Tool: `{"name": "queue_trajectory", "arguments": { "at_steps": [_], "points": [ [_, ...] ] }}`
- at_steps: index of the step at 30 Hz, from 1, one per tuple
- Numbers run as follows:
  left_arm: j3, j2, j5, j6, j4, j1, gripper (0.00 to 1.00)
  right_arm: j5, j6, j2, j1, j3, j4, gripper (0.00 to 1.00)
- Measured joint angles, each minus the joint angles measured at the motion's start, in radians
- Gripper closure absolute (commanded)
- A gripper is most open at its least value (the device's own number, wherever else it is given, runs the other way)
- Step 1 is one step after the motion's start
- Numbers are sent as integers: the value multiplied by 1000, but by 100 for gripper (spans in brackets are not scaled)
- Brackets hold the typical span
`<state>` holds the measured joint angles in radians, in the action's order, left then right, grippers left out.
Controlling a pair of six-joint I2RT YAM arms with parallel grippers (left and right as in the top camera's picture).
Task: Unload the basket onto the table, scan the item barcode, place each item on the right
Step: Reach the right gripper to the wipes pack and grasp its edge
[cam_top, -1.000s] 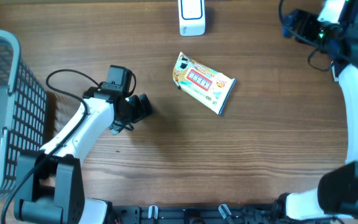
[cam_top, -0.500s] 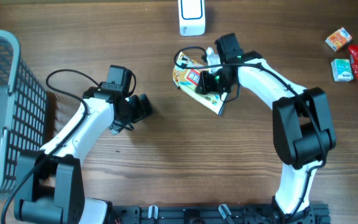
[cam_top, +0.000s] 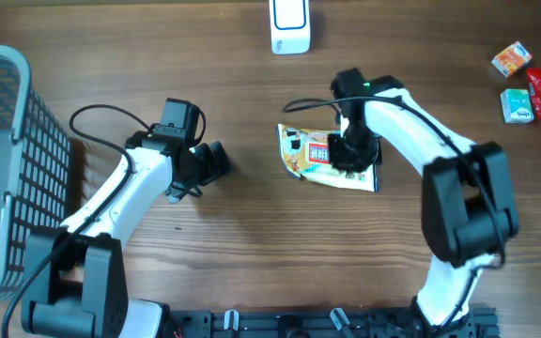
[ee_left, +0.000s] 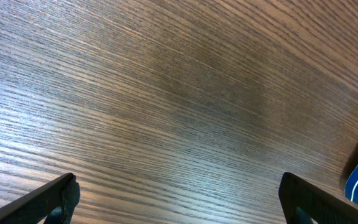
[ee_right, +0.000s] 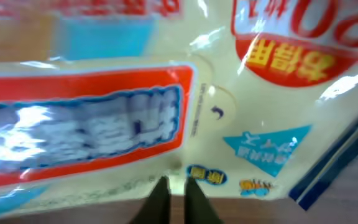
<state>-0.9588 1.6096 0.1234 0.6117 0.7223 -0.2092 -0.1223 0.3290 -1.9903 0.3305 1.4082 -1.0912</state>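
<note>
Grip achieved — right hand (ee_right: 176, 185) has pinched almost shut on the snack packet (cam_top: 303, 150), which has turned and shifted; letting go of it on the table seems next. Left hand (ee_left: 179, 196) gapes wide, empty.

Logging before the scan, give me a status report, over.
Left pincer open, idle over table. Right pincer pinched shut on wipes packet edge. Path to white scanner clear.

Overhead looked down on whole surface (cam_top: 252, 253), left wrist faced it closely, right wrist hugged the packet (ee_right: 104, 124), shared overhead
</note>
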Motion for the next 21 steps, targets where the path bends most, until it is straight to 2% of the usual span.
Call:
{"name": "queue_trajectory", "arguments": {
  "at_steps": [3,5,6,9,10,14,21],
  "points": [
    [0,0,0,0,0,0,0,-74,-45,109,0,4,180,31],
    [0,0,6,0,1,0,0,-150,-65,123,0,6,270,30],
    [0,0,24,0,3,0,0,-180,-70,120,0,6,315,34],
    [0,0,145,0,-5,0,0,-195,-73,79,0,6,328,67],
    [0,0,179,0,-4,-2,0,-194,-68,54,0,7,314,71],
    [0,0,236,0,-8,-65,0,-142,-35,-48,-1,4,221,70],
    [0,0,271,12,-67,-114,0,-12,-26,-48,-5,10,110,62]
  ]
}}
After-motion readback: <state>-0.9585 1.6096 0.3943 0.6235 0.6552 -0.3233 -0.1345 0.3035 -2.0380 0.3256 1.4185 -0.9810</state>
